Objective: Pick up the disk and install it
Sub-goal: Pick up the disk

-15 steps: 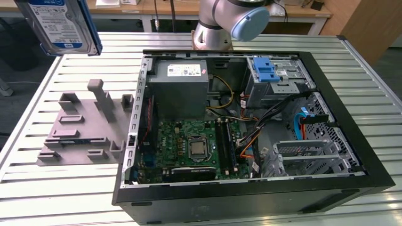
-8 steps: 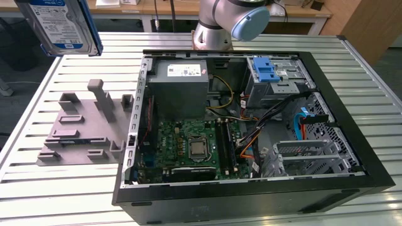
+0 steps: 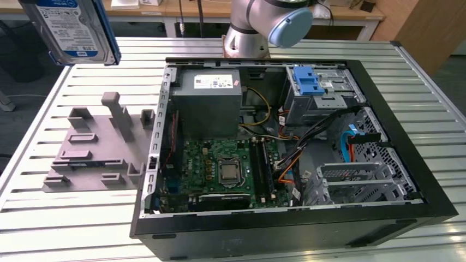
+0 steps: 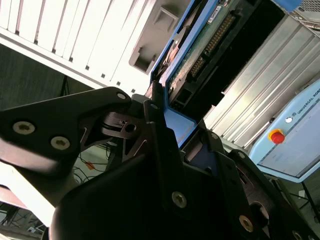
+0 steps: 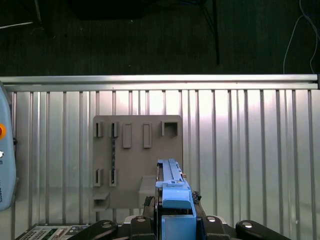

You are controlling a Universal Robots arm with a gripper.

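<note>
The disk (image 3: 69,30) is held in the air at the exterior view's upper left, well clear of the table (image 3: 73,229), with its label turned to the camera and its blue frame seen down one edge. It is carried nearly on edge, slightly tilted.

In the second wrist view the gripper (image 4: 167,117) is seen closed on the disk (image 4: 210,45): black fingers (image 4: 156,125) are pressed against the blue frame from both sides, and the green circuit-board face of the drive is shown above them. A light blue pendant (image 4: 300,145) with a red button is seen beyond.

In the first wrist view the disk (image 5: 172,192) is seen edge-on, clamped in the gripper (image 5: 172,202) (only the blue frame is plain here). Below it lie the slatted table (image 5: 250,150) and a grey fixture (image 5: 135,155); the disk is placed over the fixture's near edge.

In the exterior view the fixture (image 3: 95,153) lies flat on the table, just beside the open case (image 3: 291,232) on the exterior view's left. Inside the case a motherboard (image 3: 226,169) is seen, and a blue latch (image 3: 309,82) is seated in the drive bay at the far corner. The arm (image 3: 266,24) is mounted behind the case.
</note>
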